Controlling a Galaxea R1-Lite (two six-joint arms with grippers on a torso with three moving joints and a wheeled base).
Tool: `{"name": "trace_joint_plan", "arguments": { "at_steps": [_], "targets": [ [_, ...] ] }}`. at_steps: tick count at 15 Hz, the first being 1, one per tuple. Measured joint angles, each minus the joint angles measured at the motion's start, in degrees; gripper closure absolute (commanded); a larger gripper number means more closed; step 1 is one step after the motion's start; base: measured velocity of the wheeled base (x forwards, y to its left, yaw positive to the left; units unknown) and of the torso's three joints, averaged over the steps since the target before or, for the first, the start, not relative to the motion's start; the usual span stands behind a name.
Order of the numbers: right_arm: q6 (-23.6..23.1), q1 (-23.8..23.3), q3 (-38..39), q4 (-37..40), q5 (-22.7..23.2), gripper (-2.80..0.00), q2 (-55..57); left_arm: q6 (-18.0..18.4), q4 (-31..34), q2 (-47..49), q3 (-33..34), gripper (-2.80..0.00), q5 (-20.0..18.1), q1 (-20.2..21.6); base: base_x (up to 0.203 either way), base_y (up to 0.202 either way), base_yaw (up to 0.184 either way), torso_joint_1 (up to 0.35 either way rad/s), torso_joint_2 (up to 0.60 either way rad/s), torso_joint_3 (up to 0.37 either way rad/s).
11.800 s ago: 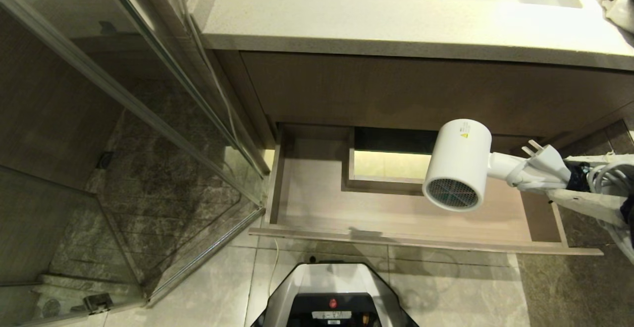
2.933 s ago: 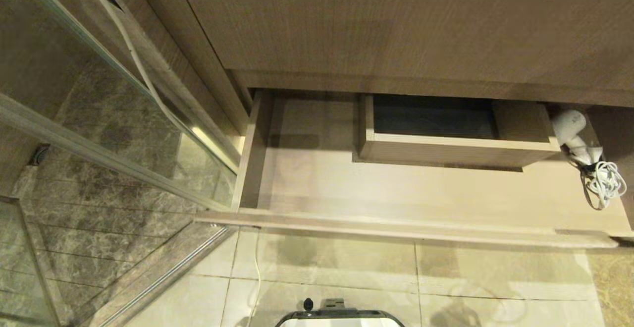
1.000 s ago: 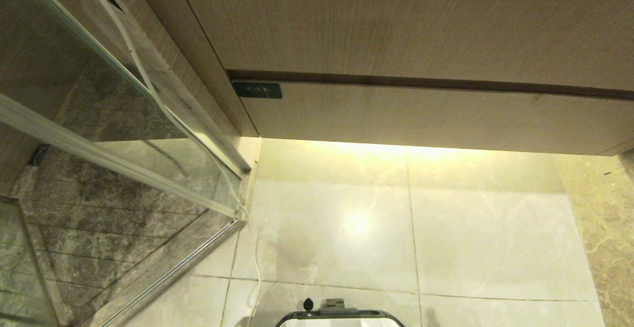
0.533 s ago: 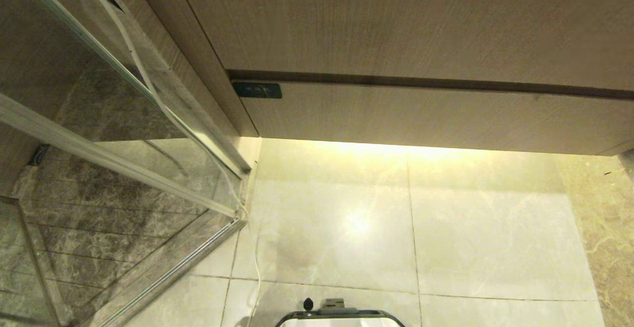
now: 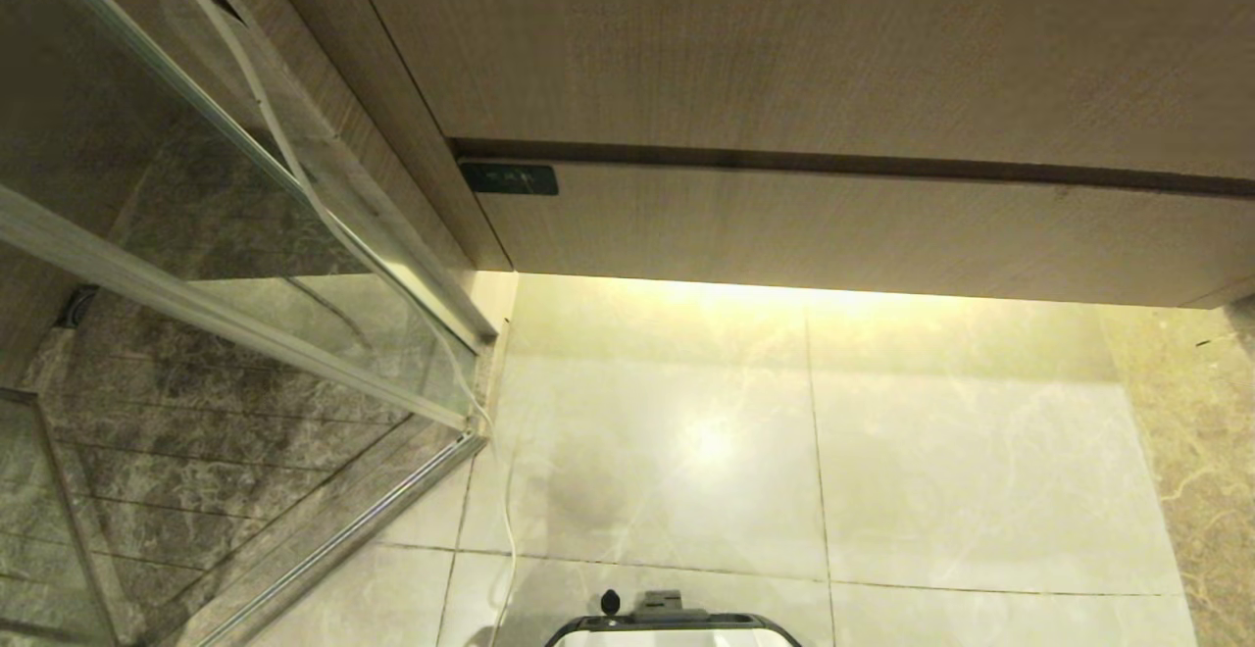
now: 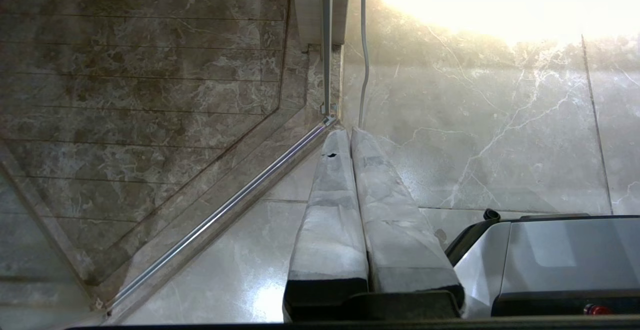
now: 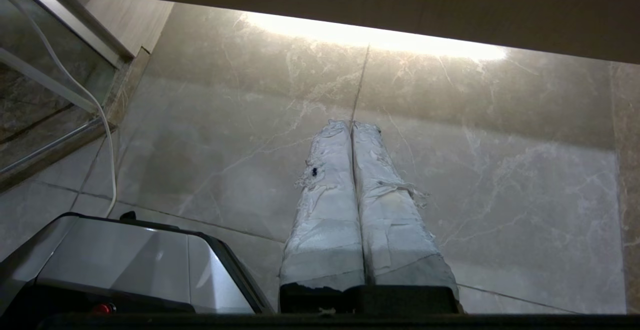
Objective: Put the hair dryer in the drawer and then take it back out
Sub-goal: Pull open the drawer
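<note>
The drawer (image 5: 863, 230) is pushed in flush under the taller wood-grain panel, its small black label plate (image 5: 509, 178) at the front's left end. The hair dryer is hidden from every view. Neither arm shows in the head view. My left gripper (image 6: 345, 132) hangs shut and empty over the floor beside the shower door rail. My right gripper (image 7: 352, 124) is also shut and empty, pointing down at the floor tiles in front of the drawer (image 7: 400, 5), well clear of it.
A glass shower door (image 5: 225, 265) with a metal rail (image 5: 333, 539) stands at the left. A thin white cable (image 5: 507, 520) runs down along the door edge to the floor. My base (image 5: 672, 627) sits at the near edge of the pale marble floor (image 5: 882, 451).
Over the last second nothing has visibly changed in the head view. Earlier the drawer stood open with the hair dryer lying at its right end; now it is closed.
</note>
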Motion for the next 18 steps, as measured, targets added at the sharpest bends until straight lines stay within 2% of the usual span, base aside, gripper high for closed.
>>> {"name": "trace_joint_plan", "arguments": {
  "at_steps": [11, 15, 17, 18],
  "targets": [
    [-0.87, 0.05, 0.00, 0.19, 0.48, 0.00, 0.02, 0.01, 0.00, 0.00, 0.00, 0.00, 0.00, 0.01, 0.000, 0.000, 0.000, 0.000, 0.00, 0.000],
    [1.27, -0.02, -1.05, 4.68, -0.09, 0.00, 0.02, 0.00, 0.02, 0.00, 0.00, 0.00, 0.00, 0.01, 0.000, 0.000, 0.000, 0.000, 0.00, 0.000],
    [3.38, -0.06, -10.23, 10.46, 0.91, 0.00, 0.02, 0.00, 0.02, 0.00, 0.00, 0.00, 0.00, 0.01, 0.000, 0.000, 0.000, 0.000, 0.00, 0.000],
    [4.39, -0.05, -18.94, 14.63, 2.09, 0.00, 0.25, 0.00, 0.02, 0.00, 0.00, 0.00, 0.00, 0.01, 0.000, 0.000, 0.000, 0.000, 0.00, 0.000]
  ]
}}
